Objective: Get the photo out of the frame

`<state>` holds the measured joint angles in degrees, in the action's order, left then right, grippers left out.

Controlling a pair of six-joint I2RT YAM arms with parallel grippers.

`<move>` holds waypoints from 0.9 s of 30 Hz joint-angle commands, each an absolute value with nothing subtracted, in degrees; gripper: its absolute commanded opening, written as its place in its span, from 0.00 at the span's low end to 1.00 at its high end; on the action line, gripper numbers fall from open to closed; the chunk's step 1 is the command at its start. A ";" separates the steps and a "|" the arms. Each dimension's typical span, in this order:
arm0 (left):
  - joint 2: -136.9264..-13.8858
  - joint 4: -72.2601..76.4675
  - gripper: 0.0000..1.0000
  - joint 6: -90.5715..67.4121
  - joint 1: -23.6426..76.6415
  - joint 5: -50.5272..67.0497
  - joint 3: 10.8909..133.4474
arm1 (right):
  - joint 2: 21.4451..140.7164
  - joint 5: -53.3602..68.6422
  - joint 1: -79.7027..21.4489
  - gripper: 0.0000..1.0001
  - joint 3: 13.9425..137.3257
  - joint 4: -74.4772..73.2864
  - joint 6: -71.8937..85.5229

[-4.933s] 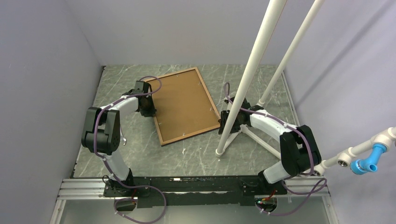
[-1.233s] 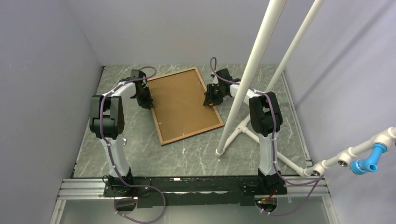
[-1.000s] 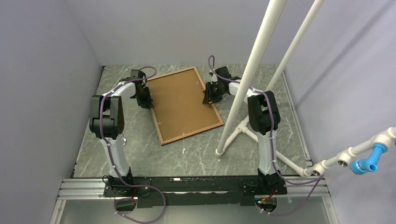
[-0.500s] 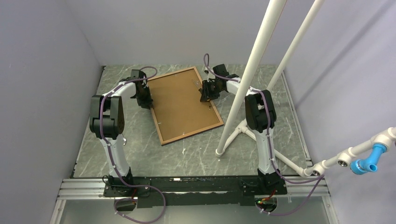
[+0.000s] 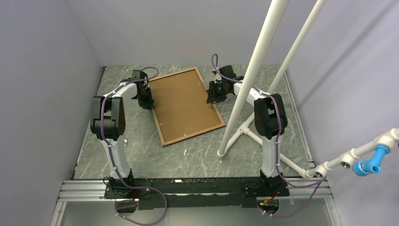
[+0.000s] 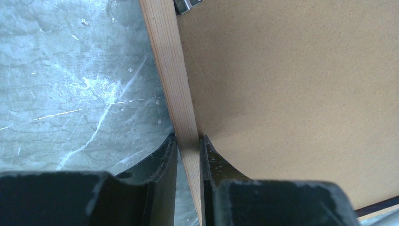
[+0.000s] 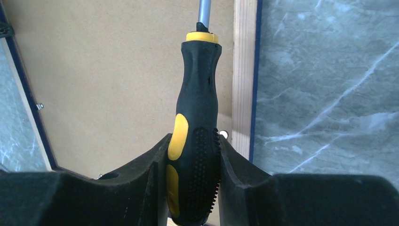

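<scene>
The frame (image 5: 186, 106) lies face down on the table, brown backing board up, with a light wood rim. The photo is hidden under the board. My left gripper (image 5: 148, 101) is shut on the frame's left rim; in the left wrist view its jaws (image 6: 188, 141) pinch the wood rim (image 6: 164, 56). My right gripper (image 5: 212, 96) is shut on a black and yellow screwdriver (image 7: 197, 94). The screwdriver's metal shaft points over the board beside the right rim (image 7: 244, 70), whose outer edge is navy blue.
Two white poles (image 5: 249, 70) lean up from a stand whose foot (image 5: 221, 153) rests by the frame's near right corner, close to my right arm. Grey walls close in the marbled table (image 5: 197, 160). A metal tab (image 6: 186, 4) sits on the board's rim.
My right gripper, holding the screwdriver, went from the frame's near right corner to its far right edge. It then nudged in over the board and back. The left gripper stays on the rim.
</scene>
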<state>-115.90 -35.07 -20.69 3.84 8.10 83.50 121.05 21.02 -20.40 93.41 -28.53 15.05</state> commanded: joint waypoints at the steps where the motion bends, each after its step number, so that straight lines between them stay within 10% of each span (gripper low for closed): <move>1: -116.89 -35.65 0.00 -18.46 4.68 8.73 84.88 | 121.12 19.98 -19.58 0.00 95.47 -27.76 16.60; 27: -116.65 -35.43 0.00 -18.41 4.75 9.31 84.89 | 126.97 24.18 -20.13 0.00 97.19 -28.04 15.67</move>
